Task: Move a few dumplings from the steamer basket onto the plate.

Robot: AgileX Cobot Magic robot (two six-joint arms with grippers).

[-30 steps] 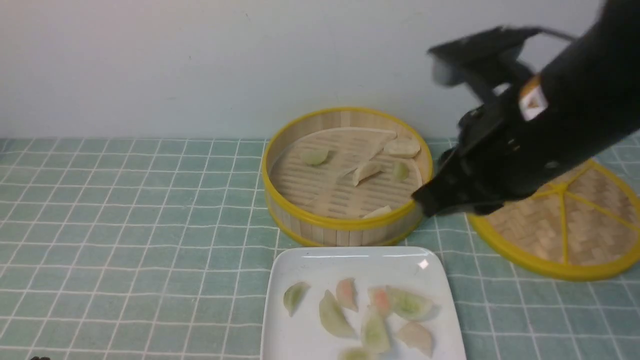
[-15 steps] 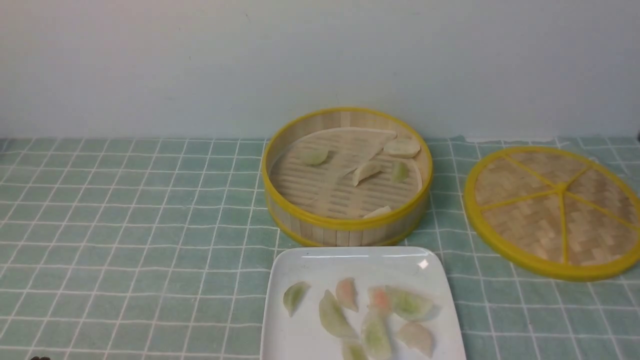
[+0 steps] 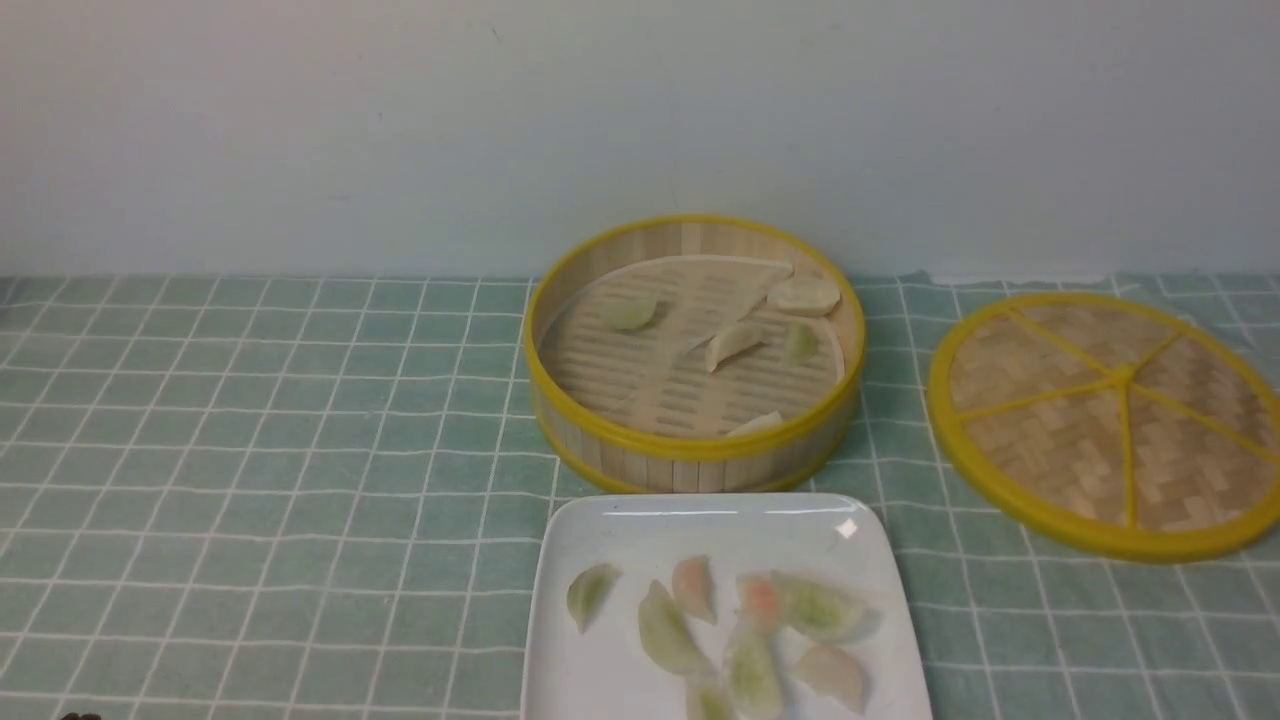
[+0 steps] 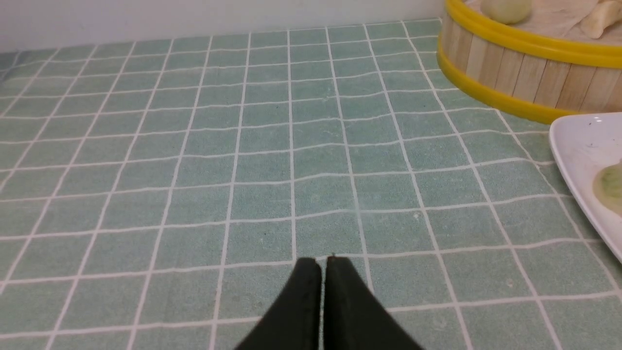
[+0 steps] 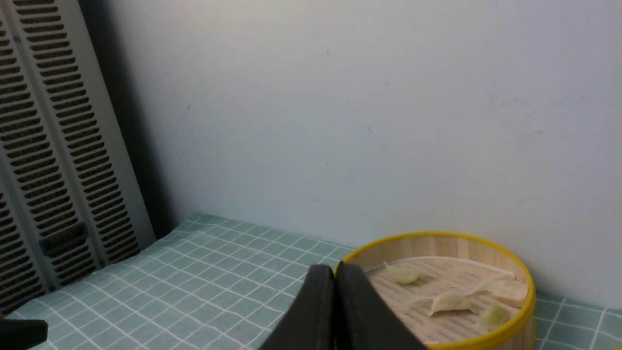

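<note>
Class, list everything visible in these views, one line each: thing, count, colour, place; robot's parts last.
Round bamboo steamer basket: one, tan with yellow rims, centre back.
Crescent dumplings in steamer: five, pale green or white.
Glossy square plate: one, white, before the steamer.
Crescent dumplings on plate: about eight, green, white, pinkish.
Flat woven lid: one, tan, yellow spokes, steamer's right.
Checked tablecloth: one, green, under everything.
Left pincer: one, black, shut, above cloth.
Right pincer: one, black, shut, facing steamer.

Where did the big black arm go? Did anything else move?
The right gripper pulled back from beside the steamer basket and out of the front view. It is shut, holding nothing. The basket, the plate, the dumplings and the lid stayed put.
</note>
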